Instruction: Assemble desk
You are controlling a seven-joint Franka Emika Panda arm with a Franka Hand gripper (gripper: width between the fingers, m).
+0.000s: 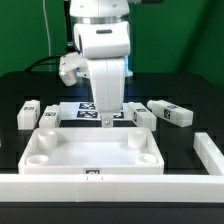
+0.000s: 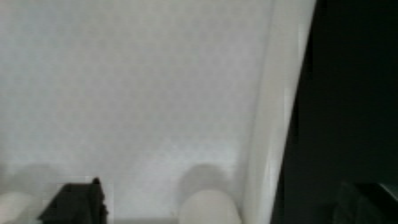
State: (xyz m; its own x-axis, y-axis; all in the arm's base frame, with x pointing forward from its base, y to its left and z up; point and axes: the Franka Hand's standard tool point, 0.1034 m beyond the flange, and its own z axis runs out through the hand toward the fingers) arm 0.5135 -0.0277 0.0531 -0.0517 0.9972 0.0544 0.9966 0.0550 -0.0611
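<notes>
Desk top (image 1: 95, 152) is white, tray-like, with round corner sockets.

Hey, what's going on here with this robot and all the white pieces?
The arm is putting a desk together, but nothing is joined yet. Its fingers are open and empty, hanging low close to the desk top, which lies flat. The legs lie loose on either side of the arm, none of them fitted to the top.

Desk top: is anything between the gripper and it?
Nothing visible does. The open gripper hangs above the desk top at its far edge, and the wrist view shows its white surface and corner sockets below. The nearest leg lies aside, toward the exterior view's right.
</notes>
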